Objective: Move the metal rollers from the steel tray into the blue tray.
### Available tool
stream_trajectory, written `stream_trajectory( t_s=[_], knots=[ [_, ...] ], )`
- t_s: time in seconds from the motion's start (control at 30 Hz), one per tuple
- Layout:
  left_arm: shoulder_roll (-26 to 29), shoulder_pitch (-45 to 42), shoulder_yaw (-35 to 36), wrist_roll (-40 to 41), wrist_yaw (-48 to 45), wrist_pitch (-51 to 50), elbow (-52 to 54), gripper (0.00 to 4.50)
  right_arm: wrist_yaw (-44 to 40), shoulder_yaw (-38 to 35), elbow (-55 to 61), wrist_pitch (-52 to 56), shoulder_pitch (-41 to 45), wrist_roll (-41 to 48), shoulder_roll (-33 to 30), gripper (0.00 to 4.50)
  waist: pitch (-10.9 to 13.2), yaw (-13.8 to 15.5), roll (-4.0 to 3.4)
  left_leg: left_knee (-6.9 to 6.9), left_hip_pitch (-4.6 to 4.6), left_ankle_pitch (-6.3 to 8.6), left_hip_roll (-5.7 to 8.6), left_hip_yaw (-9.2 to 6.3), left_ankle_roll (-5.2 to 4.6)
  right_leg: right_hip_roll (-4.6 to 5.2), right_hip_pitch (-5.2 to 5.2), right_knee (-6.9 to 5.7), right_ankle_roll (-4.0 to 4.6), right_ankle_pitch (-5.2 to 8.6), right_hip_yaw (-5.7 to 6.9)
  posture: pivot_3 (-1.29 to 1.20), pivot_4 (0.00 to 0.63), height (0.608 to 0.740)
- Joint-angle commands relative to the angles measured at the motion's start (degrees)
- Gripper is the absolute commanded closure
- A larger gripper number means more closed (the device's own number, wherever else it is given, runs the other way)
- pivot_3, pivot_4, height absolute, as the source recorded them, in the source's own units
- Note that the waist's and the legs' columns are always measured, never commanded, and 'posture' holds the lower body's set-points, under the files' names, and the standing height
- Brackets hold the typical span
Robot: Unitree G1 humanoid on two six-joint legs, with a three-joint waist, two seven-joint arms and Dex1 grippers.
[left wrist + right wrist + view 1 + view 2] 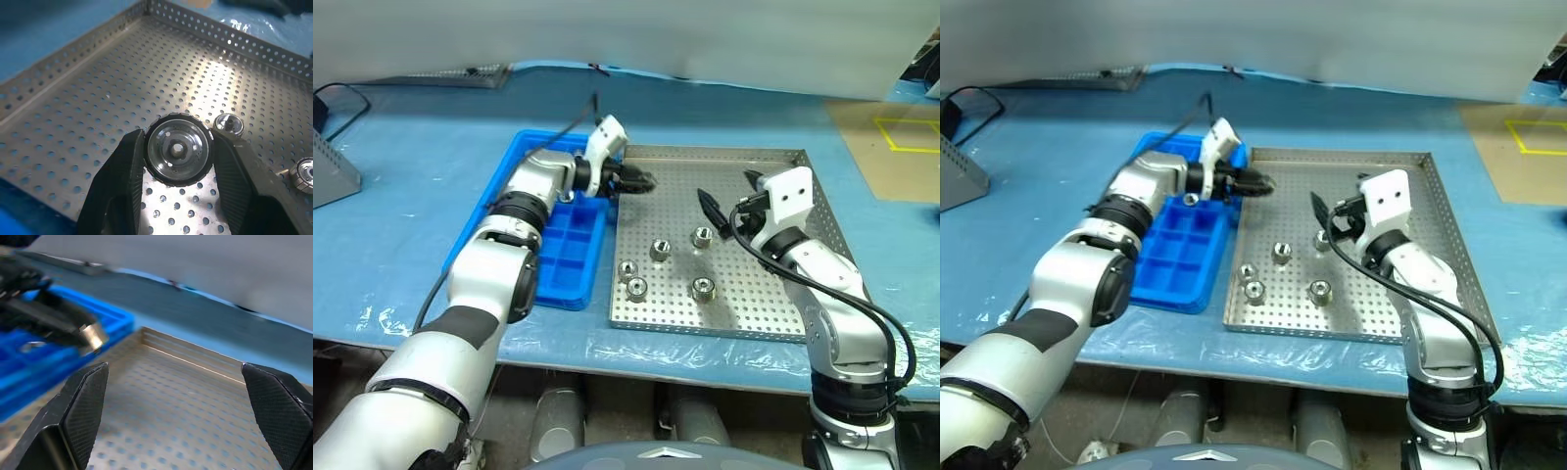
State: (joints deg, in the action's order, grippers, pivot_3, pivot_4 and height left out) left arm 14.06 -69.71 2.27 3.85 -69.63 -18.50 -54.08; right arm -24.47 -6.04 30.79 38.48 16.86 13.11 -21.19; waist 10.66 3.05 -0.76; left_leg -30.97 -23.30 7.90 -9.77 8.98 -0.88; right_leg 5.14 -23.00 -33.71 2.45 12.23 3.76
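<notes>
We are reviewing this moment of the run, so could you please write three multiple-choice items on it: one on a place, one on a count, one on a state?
1. Where is the blue tray?
A. Left of the steel tray
B. Right of it
C. Inside it

2. How many metal rollers lie on the steel tray's floor?
A. Two
B. Five
C. Nine

3. What does the left tool hold?
A. Nothing
B. A cable
C. A roller

Key: 1 A, head views show it left; 2 B, five lie loose; 3 C, clamped between both fingers.
</notes>
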Motion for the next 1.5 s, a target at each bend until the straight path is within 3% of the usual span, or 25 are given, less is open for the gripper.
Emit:
stream_trajectory(
  t_s=[0.03,0.23,0.37,0.67,0.9,1.23,1.47,1.5],
  knots=[
    [4.3,6.2,1.2,5.7,-1.5,-10.9,19.4,2.77,-4.9,1.4,-1.7,-0.6,3.6,3.4,-2.2,0.00,0.0,0.3,-0.01,0.00,0.01,0.00,-0.01,0.00,0.00,0.00,0.00,-0.01,0.02,0.01,0.00,0.07,0.150,0.740],
    [13.4,27.2,2.2,10.0,4.7,-27.2,48.3,2.77,-12.7,7.6,-9.0,-4.0,8.7,4.6,-3.8,0.00,0.0,2.1,-0.09,0.03,-0.07,-0.02,-0.18,-0.02,0.17,-0.01,-0.10,-0.16,0.22,0.13,0.21,0.21,0.150,0.740],
    [15.5,36.7,5.3,11.7,11.6,-30.2,57.1,2.77,-16.2,11.3,-13.1,-6.7,10.7,3.9,-3.4,0.00,0.0,4.3,-0.09,-0.05,-0.31,-0.04,-0.18,-0.20,0.21,-0.01,-0.20,-0.18,0.22,0.14,0.41,0.30,0.150,0.740],
    [10.6,42.1,12.7,13.6,29.0,-26.3,62.3,2.77,-18.8,16.1,-20.8,-12.3,15.2,1.5,-1.1,0.00,0.0,8.5,-0.08,-0.17,-0.26,-0.19,-0.19,-0.36,0.45,0.07,-0.11,-0.53,0.23,0.13,0.48,0.40,0.150,0.740],
    [10.1,44.3,12.4,12.1,37.2,-21.6,57.4,2.77,-18.7,19.3,-22.4,-14.9,15.1,-1.6,0.0,0.00,0.0,8.9,-0.06,-0.16,-0.30,-0.24,-0.19,-0.41,0.52,0.03,-0.26,-0.68,0.20,0.15,0.47,0.41,0.150,0.740],
    [11.0,44.4,10.8,12.9,38.9,-20.6,52.9,2.77,-17.1,18.8,-22.4,-15.6,13.9,-4.3,-0.8,0.00,0.0,8.9,-0.05,-0.25,-0.29,-0.26,-0.19,-0.44,0.56,0.03,-0.32,-0.88,0.20,0.17,0.43,0.37,0.150,0.740],
    [13.4,42.4,9.0,14.2,36.1,-21.2,51.3,0.44,-15.8,18.2,-22.7,-16.1,13.8,-5.2,-1.1,0.00,0.0,8.7,-0.04,-0.21,-0.12,-0.32,-0.19,-0.43,0.66,-0.01,-0.32,-1.01,0.19,0.18,0.32,0.34,0.150,0.740],
    [14.0,41.6,9.1,14.6,35.5,-21.0,51.0,0.44,-15.7,18.1,-22.5,-16.0,13.6,-5.2,-1.2,0.00,0.0,8.7,-0.04,-0.20,-0.11,-0.33,-0.20,-0.43,0.67,-0.02,-0.32,-1.01,0.19,0.18,0.31,0.34,0.150,0.740]
  ],
)
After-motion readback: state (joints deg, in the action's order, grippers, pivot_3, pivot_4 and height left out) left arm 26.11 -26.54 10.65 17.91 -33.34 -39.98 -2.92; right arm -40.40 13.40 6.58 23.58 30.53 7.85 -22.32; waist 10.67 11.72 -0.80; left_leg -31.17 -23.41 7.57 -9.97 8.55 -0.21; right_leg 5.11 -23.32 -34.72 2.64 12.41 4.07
